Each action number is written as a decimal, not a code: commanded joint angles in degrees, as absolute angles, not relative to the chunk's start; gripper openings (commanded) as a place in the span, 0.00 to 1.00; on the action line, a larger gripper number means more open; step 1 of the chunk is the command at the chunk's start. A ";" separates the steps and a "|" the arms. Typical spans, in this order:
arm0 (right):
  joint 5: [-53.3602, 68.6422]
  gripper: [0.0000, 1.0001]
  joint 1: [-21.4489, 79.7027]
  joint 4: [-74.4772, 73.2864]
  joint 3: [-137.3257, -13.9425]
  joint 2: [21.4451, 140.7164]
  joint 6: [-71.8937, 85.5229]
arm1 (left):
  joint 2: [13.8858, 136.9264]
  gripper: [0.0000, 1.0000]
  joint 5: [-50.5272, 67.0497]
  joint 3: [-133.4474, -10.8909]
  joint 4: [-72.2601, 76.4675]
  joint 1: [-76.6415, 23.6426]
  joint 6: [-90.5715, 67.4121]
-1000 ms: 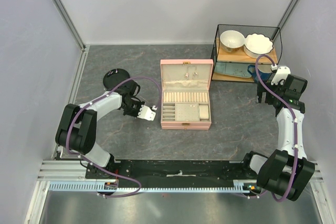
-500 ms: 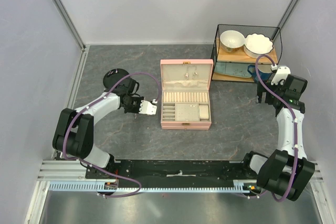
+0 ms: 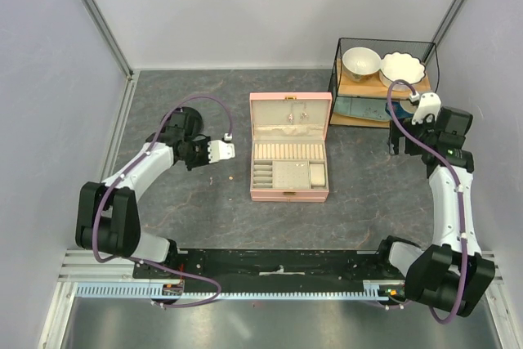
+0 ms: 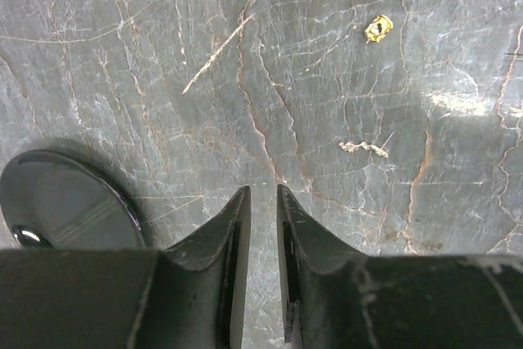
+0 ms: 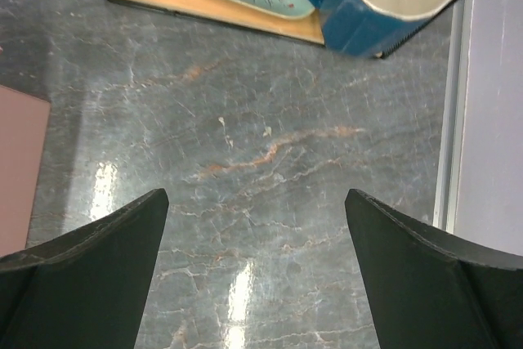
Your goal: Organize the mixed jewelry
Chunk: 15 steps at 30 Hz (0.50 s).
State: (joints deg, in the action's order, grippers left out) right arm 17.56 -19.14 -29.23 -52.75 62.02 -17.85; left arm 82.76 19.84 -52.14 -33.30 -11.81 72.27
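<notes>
The left claw [image 4: 262,190] has swung away from the pink rectangular box [image 3: 290,112], narrow and empty; the tiny gold jewelry piece [image 4: 377,28] ahead-right looks next. The right claw [image 5: 255,198] gapes wide.

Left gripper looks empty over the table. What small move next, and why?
Probably open the left gripper wider and ease it toward the pale chain piece: the jaws stand barely apart with nothing between them, and that piece lies loose on the table, nearer than the gold piece.

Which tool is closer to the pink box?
Left. The left tool hovers just left of the pink box; the right tool is farther off on its other side, near the wire rack.
</notes>
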 commanded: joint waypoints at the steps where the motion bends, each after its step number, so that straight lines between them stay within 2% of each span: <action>1: 18.28 0.98 -17.49 -29.18 -56.42 61.35 -18.02 | 81.65 0.27 22.67 -50.89 -34.54 -11.78 69.35; 15: 15.91 0.98 -5.28 -31.73 -62.93 61.78 -15.74 | 86.39 0.28 24.96 -48.87 -33.05 -12.48 67.42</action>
State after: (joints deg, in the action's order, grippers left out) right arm 16.78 -8.97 -31.57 -58.76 61.87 -17.08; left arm 85.36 21.65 -49.21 -34.13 -11.77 70.08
